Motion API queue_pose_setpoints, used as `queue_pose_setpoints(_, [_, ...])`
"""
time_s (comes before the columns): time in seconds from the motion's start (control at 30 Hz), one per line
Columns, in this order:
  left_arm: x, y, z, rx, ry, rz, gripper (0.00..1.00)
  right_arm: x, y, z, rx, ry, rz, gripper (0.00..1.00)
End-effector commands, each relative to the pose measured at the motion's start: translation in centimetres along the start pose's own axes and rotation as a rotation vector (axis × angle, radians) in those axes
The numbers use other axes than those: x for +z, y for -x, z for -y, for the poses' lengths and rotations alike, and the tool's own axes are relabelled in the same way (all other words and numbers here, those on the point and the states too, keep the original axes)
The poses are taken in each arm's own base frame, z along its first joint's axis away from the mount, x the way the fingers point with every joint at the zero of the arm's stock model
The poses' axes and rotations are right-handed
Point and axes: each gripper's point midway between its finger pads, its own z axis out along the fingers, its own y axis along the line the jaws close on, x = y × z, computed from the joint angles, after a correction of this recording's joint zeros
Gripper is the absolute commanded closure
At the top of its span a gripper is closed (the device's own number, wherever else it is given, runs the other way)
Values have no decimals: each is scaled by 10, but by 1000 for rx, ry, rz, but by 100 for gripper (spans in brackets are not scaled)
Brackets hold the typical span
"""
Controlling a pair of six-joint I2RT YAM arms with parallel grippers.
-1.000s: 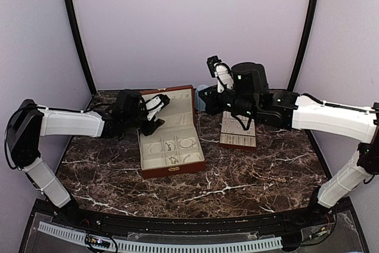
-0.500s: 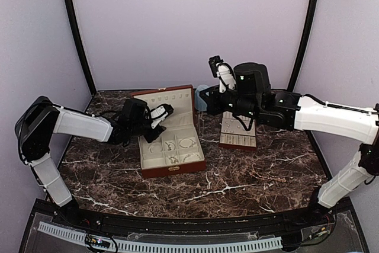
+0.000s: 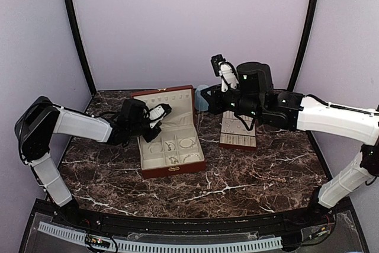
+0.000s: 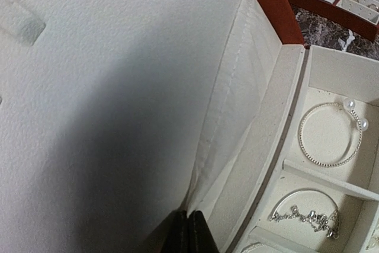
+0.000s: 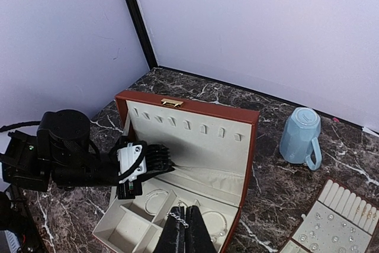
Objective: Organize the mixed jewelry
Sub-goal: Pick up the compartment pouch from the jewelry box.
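- Checking tools 1st: how are they seen?
- Left tool: fingertips pressed together, the edge of the lid's cream fabric pocket pinched btw them, tips set against the cream lining at the foot of the lid inside the box. Right tool: also closed, hung high over the box. A silvery chain bit is seen right at its tips. Whether it's held or just lying in the compartment below can't be told.
- And the mixed jewelry?
- Spread over 2 places. A bangle w/ two pearl ends and a charm chain are laid in separate box compartments, and more hoops are seen in others. Tiny studs are stuck on the slotted tray on the table, near the blue mug.
- Handling?
- All judged v. light. The charm chain is prob. limp and likely to slide, bunch or snag if lifted by one end, so a pinch near mid-length is advised. The bangle is judged a thin, stiff wire hoop. It should be taken on the band, not on the round pearls, which would prob. slip. The studs are judged hardest: small, easily flicked away, best pinched across the head.
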Motion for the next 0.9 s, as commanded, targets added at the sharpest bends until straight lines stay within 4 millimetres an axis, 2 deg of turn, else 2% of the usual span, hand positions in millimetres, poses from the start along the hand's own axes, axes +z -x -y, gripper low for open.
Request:
queue_pose_setpoints(0.0, [-3, -13, 22, 20, -83, -21, 100, -11, 12, -3, 34, 17, 51, 100])
queue_pose_setpoints(0.37, [-41, 26, 80, 150, -141, 114, 100, -27, 12, 4, 52, 2, 58, 100])
queue_pose_setpoints(0.63, [-50, 49, 120, 158, -249, 187, 100, -50, 8, 7, 68, 15, 59, 100])
queue_pose_setpoints(0.73, [-53, 55, 136, 153, -302, 199, 100, -54, 2, 12, 65, 2, 46, 100])
queue_pose_setpoints(0.87, [-60, 64, 156, 126, -382, 218, 100, -57, -1, 7, 70, 34, 35, 100])
